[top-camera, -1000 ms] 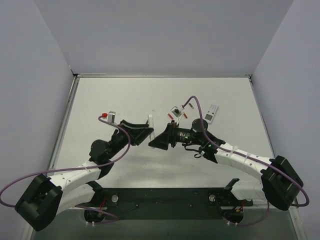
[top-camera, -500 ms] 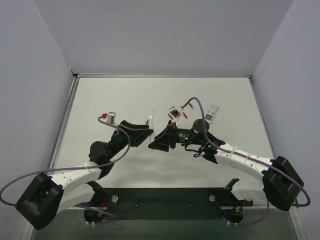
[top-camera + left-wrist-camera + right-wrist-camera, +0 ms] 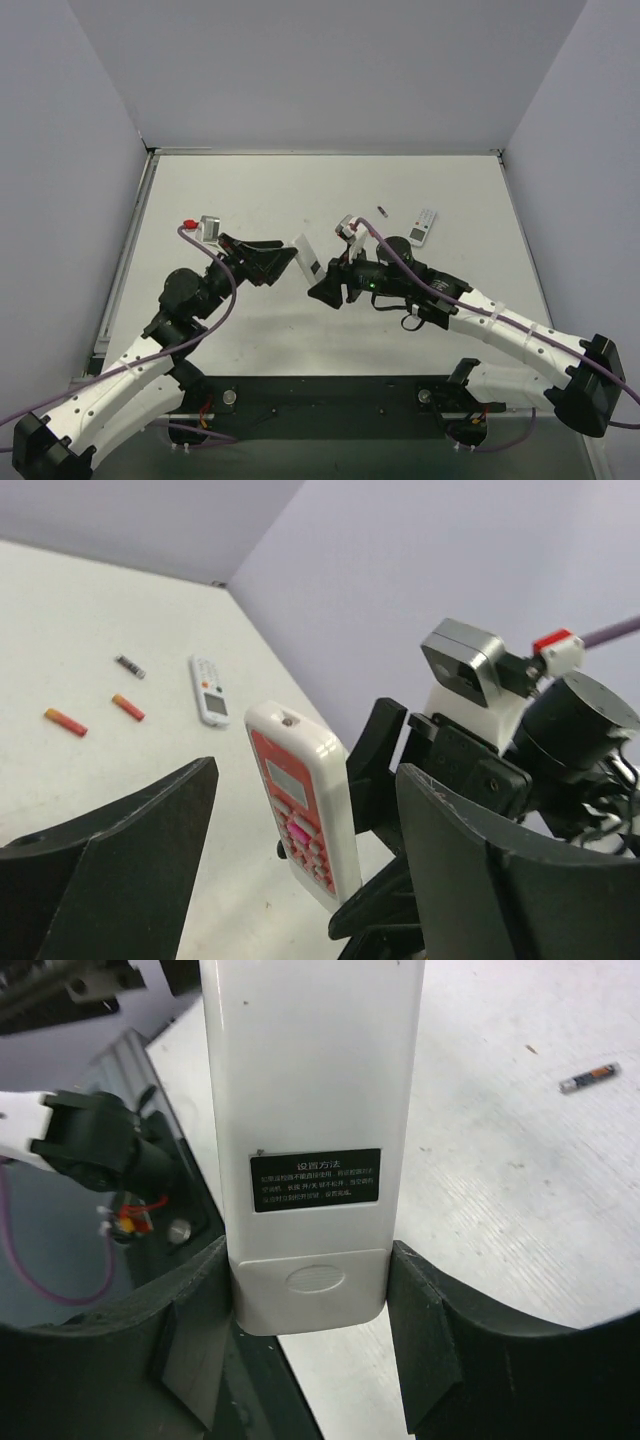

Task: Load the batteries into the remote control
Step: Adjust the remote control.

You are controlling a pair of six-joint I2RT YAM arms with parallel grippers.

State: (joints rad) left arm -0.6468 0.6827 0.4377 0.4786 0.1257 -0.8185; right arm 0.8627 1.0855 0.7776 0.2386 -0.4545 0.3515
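Note:
My right gripper [image 3: 320, 283] [image 3: 305, 1295] is shut on the lower end of the remote control [image 3: 308, 257]. It holds it upright above the table. The right wrist view shows its white back [image 3: 310, 1110] with a black label and the closed battery cover. The left wrist view shows its red front [image 3: 300, 810]. My left gripper [image 3: 272, 260] [image 3: 305, 780] is open, facing the remote's front and apart from it. Two red batteries [image 3: 65, 721] [image 3: 128, 707] lie on the table beyond it. I cannot make them out in the top view.
A white-faced remote [image 3: 425, 226] [image 3: 210, 677] lies at the back right. A dark battery [image 3: 382, 211] [image 3: 130, 667] [image 3: 587, 1078] lies beside it. Walls close in the table on the left, back and right.
My left gripper has drawn back to the left, away from the remote. My right gripper has turned the remote a little.

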